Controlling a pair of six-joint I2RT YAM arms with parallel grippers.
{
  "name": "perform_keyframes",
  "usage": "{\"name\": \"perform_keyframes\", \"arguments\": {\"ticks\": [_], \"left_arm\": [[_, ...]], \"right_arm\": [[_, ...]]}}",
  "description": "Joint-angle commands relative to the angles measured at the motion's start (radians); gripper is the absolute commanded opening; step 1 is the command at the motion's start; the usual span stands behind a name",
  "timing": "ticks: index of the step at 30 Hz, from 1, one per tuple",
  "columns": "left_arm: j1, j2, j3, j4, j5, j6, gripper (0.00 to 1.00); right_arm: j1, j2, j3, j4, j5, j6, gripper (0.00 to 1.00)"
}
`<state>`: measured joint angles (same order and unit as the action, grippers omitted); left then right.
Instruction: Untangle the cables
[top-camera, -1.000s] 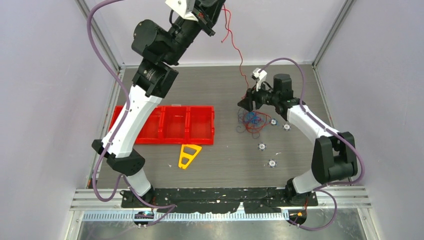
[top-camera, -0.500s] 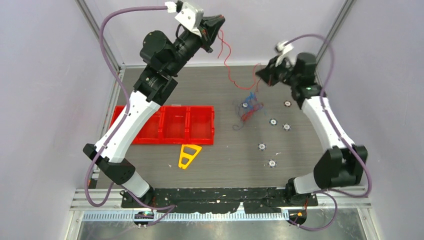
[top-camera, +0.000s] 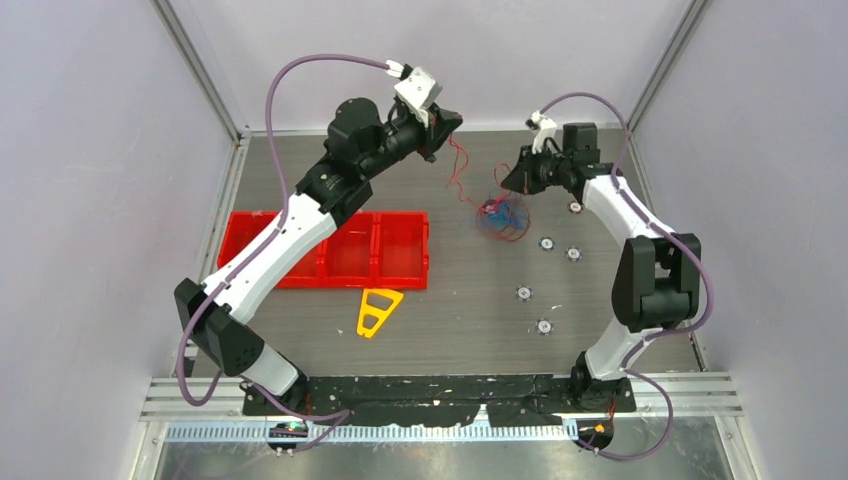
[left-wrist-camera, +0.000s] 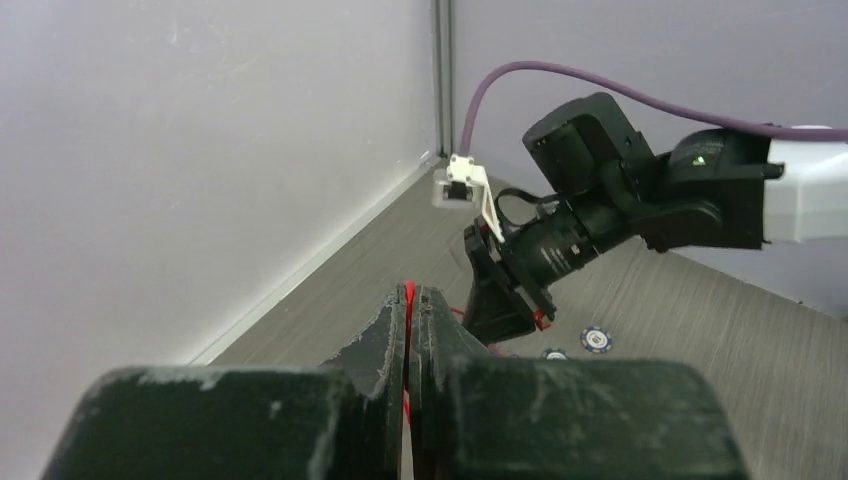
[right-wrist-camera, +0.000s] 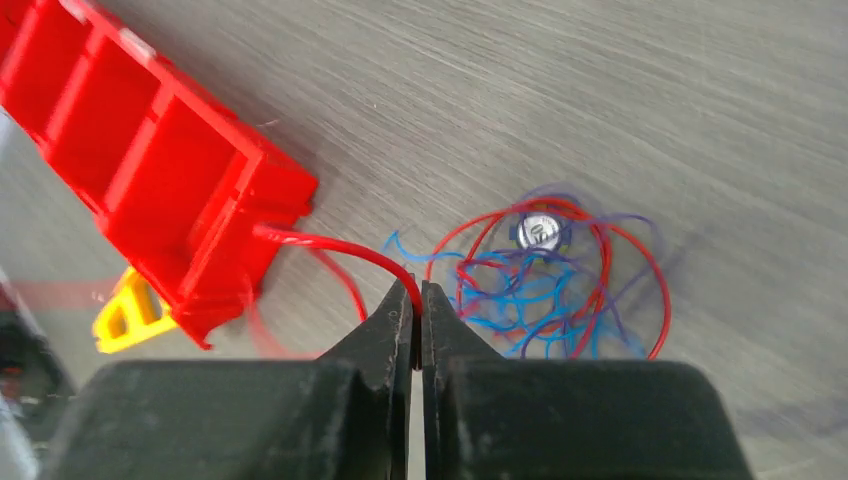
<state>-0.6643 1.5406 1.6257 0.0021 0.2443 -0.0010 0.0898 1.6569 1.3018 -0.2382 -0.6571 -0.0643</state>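
Raised, left pincer (top-camera: 455, 122) and right pincer (top-camera: 510, 185) each clamp strands of the cables (top-camera: 503, 215) heaped below.

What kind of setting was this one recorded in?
Probably a lab test cell: plain lilac wall panels in metal framing enclose a grey tabletop, with two robot arms bolted at its near edge and a red compartment tray on it.
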Motion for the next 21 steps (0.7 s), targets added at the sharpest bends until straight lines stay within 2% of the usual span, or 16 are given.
{"name": "perform_keyframes", "arguments": {"ticks": [1, 3, 5, 8, 10, 12, 13, 14, 16, 17, 20, 21], "left_arm": [[0.008, -0.037, 0.050, 0.070, 0.025, -0.030, 0.00], [0.011, -0.033, 0.047, 0.081, 0.023, -0.028, 0.00], [0.013, -0.027, 0.034, 0.085, 0.029, -0.027, 0.00], [0.013, -0.020, 0.023, 0.088, 0.046, -0.028, 0.00], [0.013, -0.020, 0.032, 0.084, 0.064, -0.027, 0.00], [0.014, -0.022, 0.046, 0.076, 0.075, -0.018, 0.00], [0.014, -0.023, 0.049, 0.075, 0.076, -0.014, 0.00], [0.014, -0.024, 0.047, 0.075, 0.075, -0.011, 0.00], [0.014, -0.018, 0.043, 0.073, 0.074, -0.008, 0.00], [0.014, -0.013, 0.037, 0.073, 0.074, -0.008, 0.00], [0.014, 0.004, 0.025, 0.071, 0.109, -0.018, 0.00], [0.013, 0.012, 0.030, 0.059, 0.141, -0.011, 0.00]], "right_arm": [[-0.123, -0.187, 0.386, 0.108, -0.134, 0.248, 0.05], [-0.142, -0.199, 0.421, 0.150, -0.118, 0.257, 0.05], [-0.140, -0.198, 0.327, 0.161, -0.094, 0.227, 0.05], [-0.113, -0.150, 0.204, 0.023, -0.094, 0.110, 0.05], [-0.116, -0.180, 0.221, -0.027, -0.121, 0.080, 0.05], [-0.147, -0.236, 0.314, 0.054, -0.147, 0.171, 0.05], [-0.161, -0.259, 0.347, 0.147, -0.164, 0.272, 0.05], [-0.175, -0.273, 0.405, 0.178, -0.168, 0.309, 0.05], [-0.162, -0.286, 0.396, 0.177, -0.166, 0.320, 0.05], [-0.149, -0.286, 0.354, 0.116, -0.136, 0.246, 0.05], [-0.093, -0.235, 0.063, -0.008, -0.057, -0.008, 0.06], [-0.091, -0.218, 0.045, -0.083, -0.071, -0.032, 0.06]]}}
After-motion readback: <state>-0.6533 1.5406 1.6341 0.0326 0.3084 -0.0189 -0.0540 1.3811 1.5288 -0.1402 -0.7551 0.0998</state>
